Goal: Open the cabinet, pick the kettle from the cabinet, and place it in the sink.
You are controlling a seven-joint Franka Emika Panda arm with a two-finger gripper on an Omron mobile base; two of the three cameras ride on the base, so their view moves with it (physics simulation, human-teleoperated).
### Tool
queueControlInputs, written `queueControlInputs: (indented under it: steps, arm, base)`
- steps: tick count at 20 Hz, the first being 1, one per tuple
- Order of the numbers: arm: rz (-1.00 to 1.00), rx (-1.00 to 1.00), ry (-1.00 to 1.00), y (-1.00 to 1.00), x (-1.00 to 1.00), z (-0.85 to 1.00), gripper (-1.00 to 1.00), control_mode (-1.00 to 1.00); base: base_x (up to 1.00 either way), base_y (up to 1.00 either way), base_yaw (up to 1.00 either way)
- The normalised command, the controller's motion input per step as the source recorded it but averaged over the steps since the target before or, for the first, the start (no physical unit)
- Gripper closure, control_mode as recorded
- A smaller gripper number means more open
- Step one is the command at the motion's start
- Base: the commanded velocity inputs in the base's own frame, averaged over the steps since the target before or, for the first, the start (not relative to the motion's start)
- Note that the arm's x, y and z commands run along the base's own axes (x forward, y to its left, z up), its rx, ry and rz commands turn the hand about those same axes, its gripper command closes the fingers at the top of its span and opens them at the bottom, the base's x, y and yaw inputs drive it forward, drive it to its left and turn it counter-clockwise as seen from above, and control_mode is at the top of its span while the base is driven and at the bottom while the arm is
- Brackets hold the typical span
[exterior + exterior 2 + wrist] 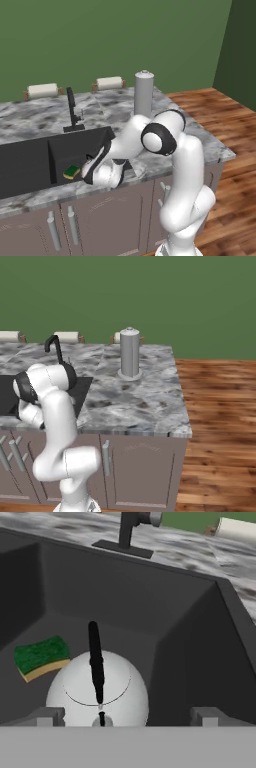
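Kettle: I see the small white-silver dome kettle (97,691) with its thin black arched handle sitting on the floor of the large black rectangular sink (125,597), at lower centre of the hand view.
Gripper: my two-finger gripper (125,716) hangs just above the kettle, fingers spread wide to either side of it, holding nothing.
Sponge: a green-and-yellow sponge (41,657) lies just left of the kettle.
Faucet: the slim black faucet (72,110) stands behind the basin, upper left of the left base view.
Canister: a tall grey cylindrical canister (130,353) stands on the marbled counter (135,398).
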Motion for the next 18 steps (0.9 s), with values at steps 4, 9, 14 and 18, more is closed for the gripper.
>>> queueControlInputs:
  steps: [4,9,14,18]
  arm:
    - [-0.05,0.0,-0.03,0.0,0.0,0.51,-1.0,-1.0]
    - [0.0,0.0,-0.05,0.0,0.0,0.53,-1.0,-1.0]
    - [0.0,0.04,0.0,0.1,-0.05,0.45,-1.0,-1.0]
    - [0.0,0.12,0.02,0.04,-0.1,0.49,-1.0,-1.0]
  base:
    - [0.0,0.0,0.0]
    - [0.0,0.0,0.0]
    - [0.0,0.0,0.0]
    - [0.0,0.0,0.0]
